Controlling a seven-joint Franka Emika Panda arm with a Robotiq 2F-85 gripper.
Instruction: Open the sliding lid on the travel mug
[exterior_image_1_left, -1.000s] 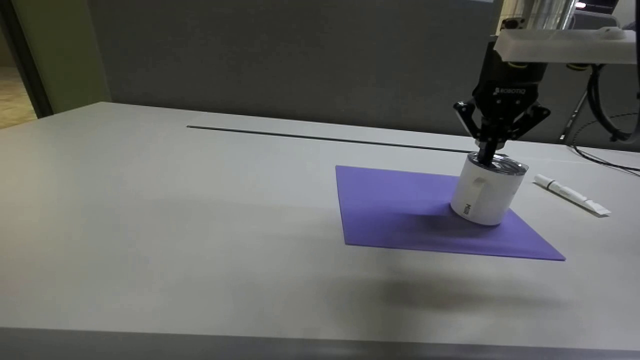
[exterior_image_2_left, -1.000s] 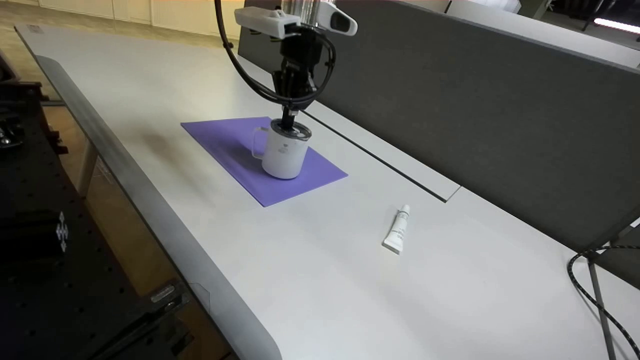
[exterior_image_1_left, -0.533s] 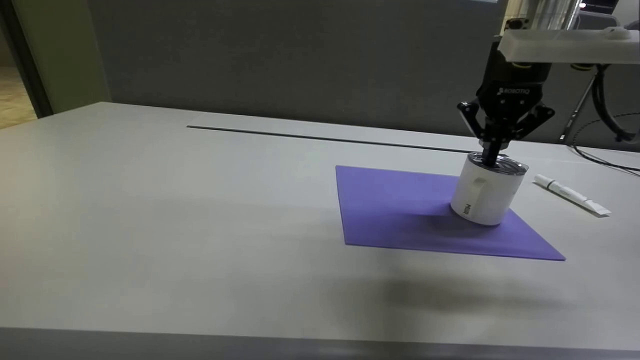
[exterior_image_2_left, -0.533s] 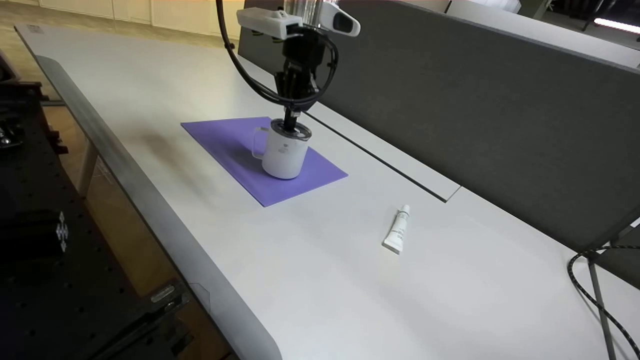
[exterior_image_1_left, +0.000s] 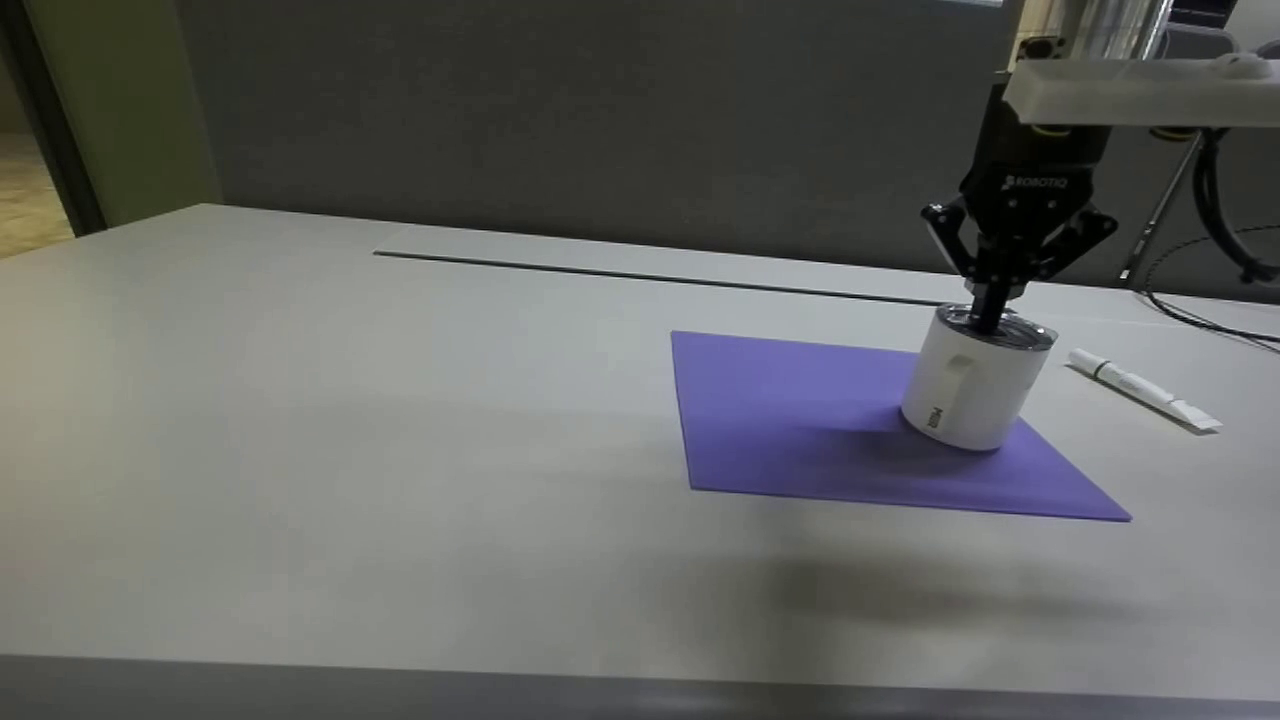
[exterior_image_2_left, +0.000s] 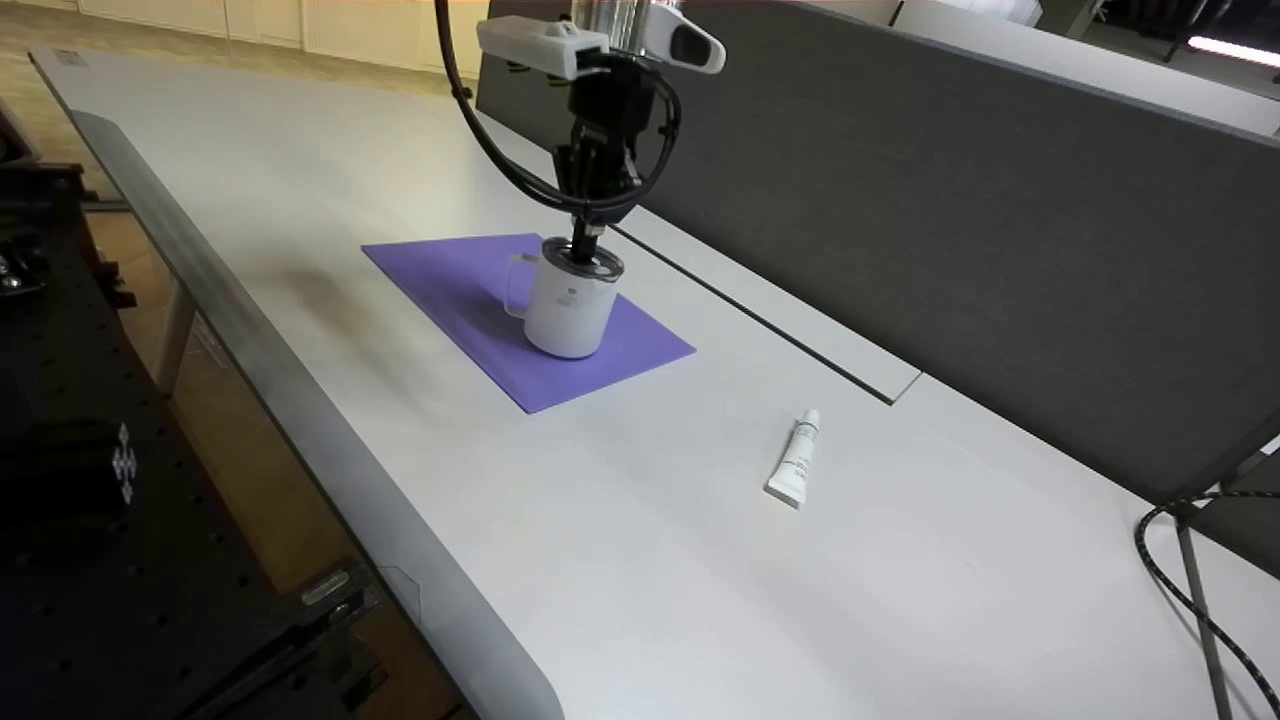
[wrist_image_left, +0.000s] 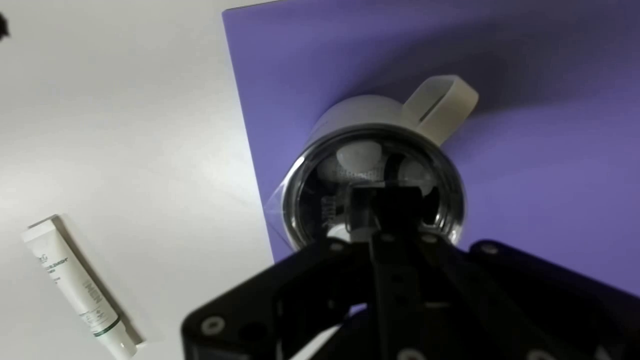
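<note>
The white travel mug stands upright on the purple mat. It also shows in an exterior view and in the wrist view, where its handle points to the upper right. Its round, glossy dark grey sliding lid forms the top and also shows in the wrist view. My gripper points down with its fingers together. The fingertips in the wrist view rest on or just above the lid, right of its centre. They hide part of the lid, and I cannot tell whether they pinch anything.
A flat white tube lies on the white table beside the mat; the wrist view also shows it. A grey partition stands behind the table. A dark cable lies at the far end of the table.
My gripper has moved slightly to the right across the lid in both exterior views, with its fingers together throughout. The mug has not visibly moved.
</note>
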